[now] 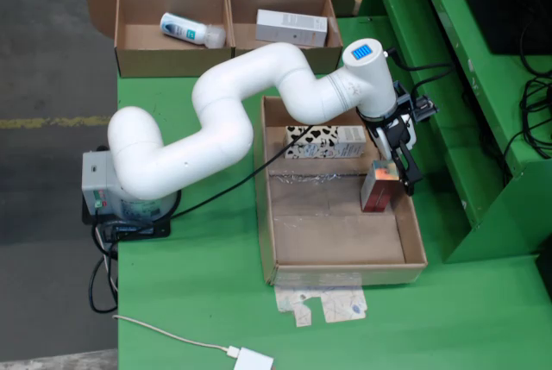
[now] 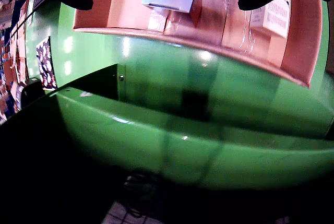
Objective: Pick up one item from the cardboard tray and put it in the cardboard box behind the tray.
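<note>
A small reddish rectangular carton (image 1: 380, 187) is right by the black gripper (image 1: 402, 172) — inside the shallow brown cardboard tray (image 1: 345, 241).

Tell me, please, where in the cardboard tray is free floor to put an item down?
Seen from above, the tray floor is bare across its near half, below the red box. The far end is crowded: the patterned carton lies there, and the end effector hangs at the right wall by the red box.

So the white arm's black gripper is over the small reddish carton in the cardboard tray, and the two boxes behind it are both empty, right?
Not quite. In the view from above, the black gripper is at the small reddish carton in the cardboard tray, but the boxes behind are not empty: the left cardboard box holds a white bottle, the right cardboard box a white carton.
</note>
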`<state>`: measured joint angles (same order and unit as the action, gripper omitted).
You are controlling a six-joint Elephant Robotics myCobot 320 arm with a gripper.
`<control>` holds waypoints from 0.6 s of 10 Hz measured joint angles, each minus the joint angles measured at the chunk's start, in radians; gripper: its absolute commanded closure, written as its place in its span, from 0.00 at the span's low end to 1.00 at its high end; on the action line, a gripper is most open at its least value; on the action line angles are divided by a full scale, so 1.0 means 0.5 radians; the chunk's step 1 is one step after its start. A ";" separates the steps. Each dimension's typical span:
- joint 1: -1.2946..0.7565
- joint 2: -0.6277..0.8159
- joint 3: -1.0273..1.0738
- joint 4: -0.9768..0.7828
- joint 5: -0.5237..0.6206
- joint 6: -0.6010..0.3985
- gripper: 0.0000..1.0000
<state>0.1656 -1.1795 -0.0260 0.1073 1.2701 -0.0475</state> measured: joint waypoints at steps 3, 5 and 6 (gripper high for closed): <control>-0.022 -0.108 0.000 0.172 0.049 -0.077 0.00; -0.019 -0.288 0.000 0.362 -0.129 -0.160 0.00; 0.028 -0.353 0.000 0.558 -0.319 -0.202 0.00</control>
<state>0.1794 -1.3559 -0.0260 0.3864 1.1106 -0.1487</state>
